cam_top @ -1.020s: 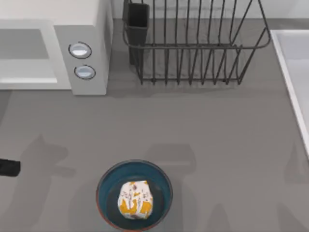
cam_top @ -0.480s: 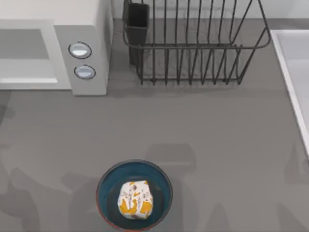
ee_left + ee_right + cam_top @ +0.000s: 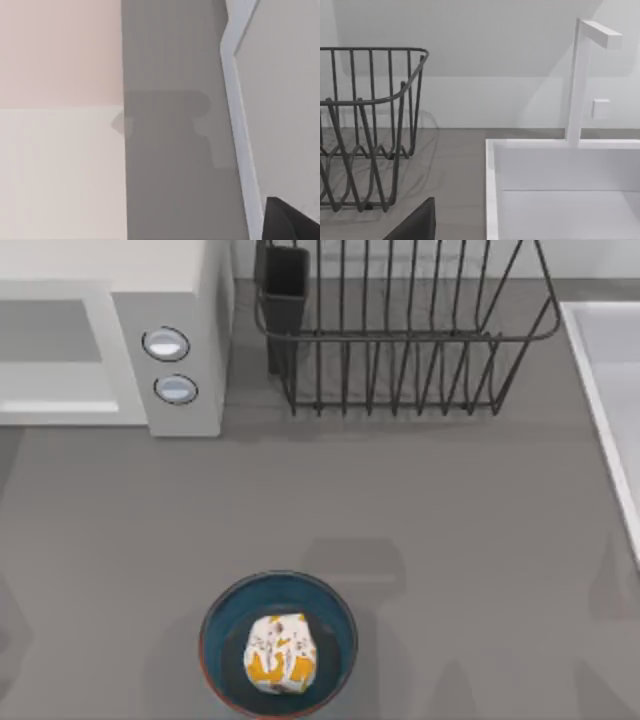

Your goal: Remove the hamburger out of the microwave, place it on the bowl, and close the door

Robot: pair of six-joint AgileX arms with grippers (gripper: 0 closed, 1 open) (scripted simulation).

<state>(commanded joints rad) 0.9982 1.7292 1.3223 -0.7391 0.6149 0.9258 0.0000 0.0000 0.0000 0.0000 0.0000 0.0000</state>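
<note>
With the hamburger (image 3: 280,653) sitting in the bowl (image 3: 214,615) near the table's front and the microwave (image 3: 180,300) door (image 3: 55,405) apparently flush, any last push should press squarely, though I cannot tell either gripper's jaw state.

Light's even and soft from where I sit, flat rendered look, no glare, no hot spots. On the table (image 3: 450,500) I see faint blurry-edged shadows, esp. behind the bowl (image 3: 215,625) and along the left edge. Dish rack (image 3: 400,330) throws thin lines under its wires. Left wrist view: one soft dark patch on grey. Right wrist view: wall (image 3: 495,45) bright, w/ a diagonal shade band.
</note>
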